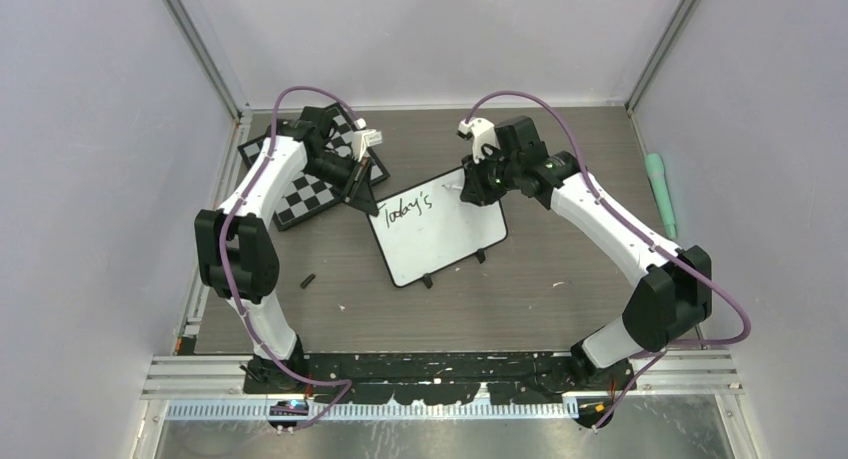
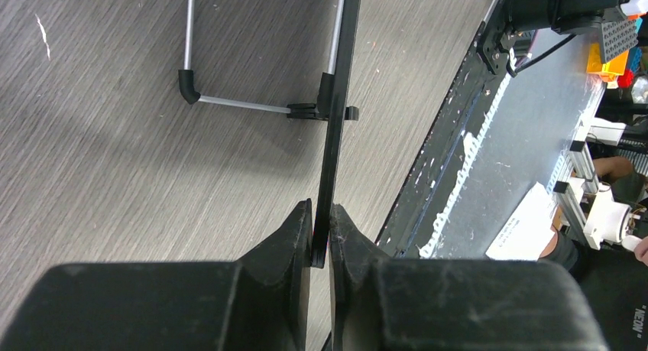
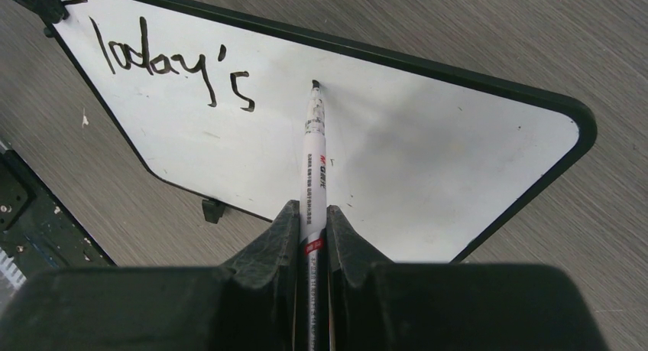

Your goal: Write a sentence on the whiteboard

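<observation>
The whiteboard (image 1: 445, 237) lies mid-table, tilted, with a black frame and two small feet. Only the word "Today's" (image 1: 412, 205) is written on it in black; it also shows in the right wrist view (image 3: 172, 64). My left gripper (image 1: 366, 201) is shut on the whiteboard's far-left edge; the left wrist view shows the thin black frame (image 2: 336, 129) pinched between the fingers. My right gripper (image 1: 470, 182) is shut on a white marker (image 3: 315, 152) whose black tip (image 3: 315, 84) touches the board just right of the "s".
A black-and-white chessboard (image 1: 312, 184) lies under the left arm at the back left. A small black cap (image 1: 308, 279) lies on the table left of the whiteboard. A green cylinder (image 1: 660, 192) lies along the right wall.
</observation>
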Motion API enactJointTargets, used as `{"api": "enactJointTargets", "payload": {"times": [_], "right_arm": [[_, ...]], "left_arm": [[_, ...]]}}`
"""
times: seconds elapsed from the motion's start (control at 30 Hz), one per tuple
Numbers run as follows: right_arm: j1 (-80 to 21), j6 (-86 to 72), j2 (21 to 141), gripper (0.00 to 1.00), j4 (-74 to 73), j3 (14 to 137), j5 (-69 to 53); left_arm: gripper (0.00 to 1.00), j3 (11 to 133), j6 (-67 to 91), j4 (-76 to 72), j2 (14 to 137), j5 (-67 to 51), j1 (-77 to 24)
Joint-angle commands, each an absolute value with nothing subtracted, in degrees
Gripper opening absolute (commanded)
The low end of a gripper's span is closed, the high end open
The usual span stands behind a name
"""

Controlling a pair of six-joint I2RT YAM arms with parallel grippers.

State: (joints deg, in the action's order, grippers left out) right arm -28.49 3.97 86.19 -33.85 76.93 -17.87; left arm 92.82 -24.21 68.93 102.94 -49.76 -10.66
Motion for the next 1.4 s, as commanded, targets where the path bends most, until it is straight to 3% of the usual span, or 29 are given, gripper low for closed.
{"api": "enactJointTargets", "payload": {"times": [0.0, 0.97, 1.37], "right_arm": [[-28.5, 3.5, 86.6, 0.00, -31.6, 79.9, -18.1], [-29.3, 7.2, 84.4, 0.00, -35.4, 73.7, -18.7], [-29.8, 6.1, 83.8, 0.00, -35.3, 76.5, -22.6]], "left_arm": [[0.09, 92.8, -24.1, 68.9, 101.2, -51.5, -10.6], [0.05, 92.4, -24.4, 68.8, 101.1, -50.9, -10.6], [0.06, 92.2, -24.3, 68.9, 101.1, -51.0, -10.6]]}}
